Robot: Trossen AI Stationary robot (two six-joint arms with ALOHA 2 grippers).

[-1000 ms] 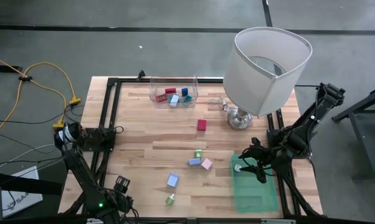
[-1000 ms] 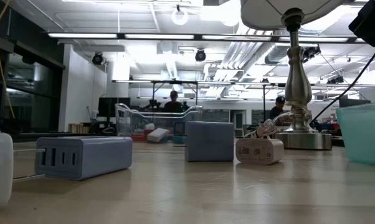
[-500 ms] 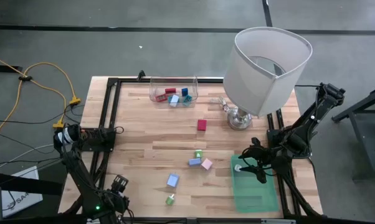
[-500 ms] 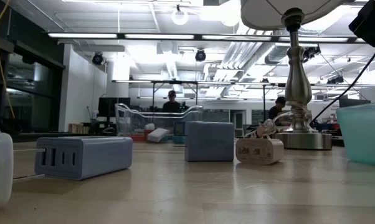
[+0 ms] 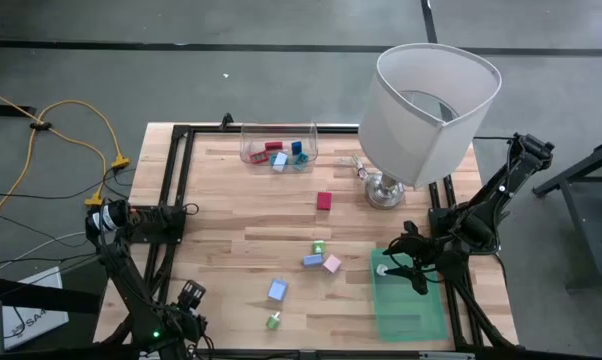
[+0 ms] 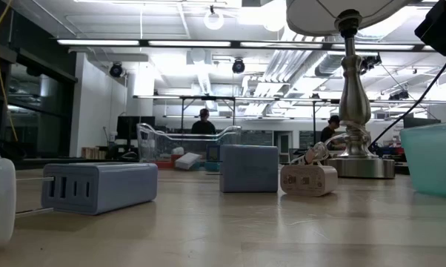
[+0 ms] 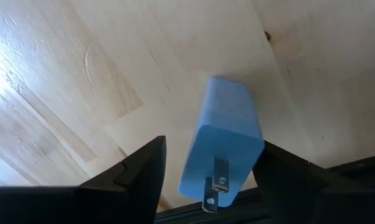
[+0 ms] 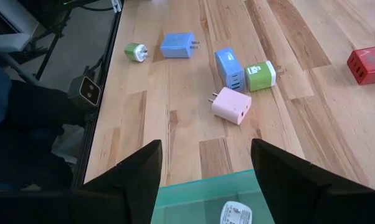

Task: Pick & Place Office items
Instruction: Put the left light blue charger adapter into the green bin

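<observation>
inside, the green bin [image 5: 409, 310] holds one white charger [image 8: 236, 214]; right hand [image 5: 413, 270] open above.

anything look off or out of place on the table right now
The big white lamp stands among small chargers, its shade tilted askew. Chargers lie scattered loose mid-table, such as the red one and pink one, while others sit in the clear bin. Nothing looks spilled or broken.
</observation>
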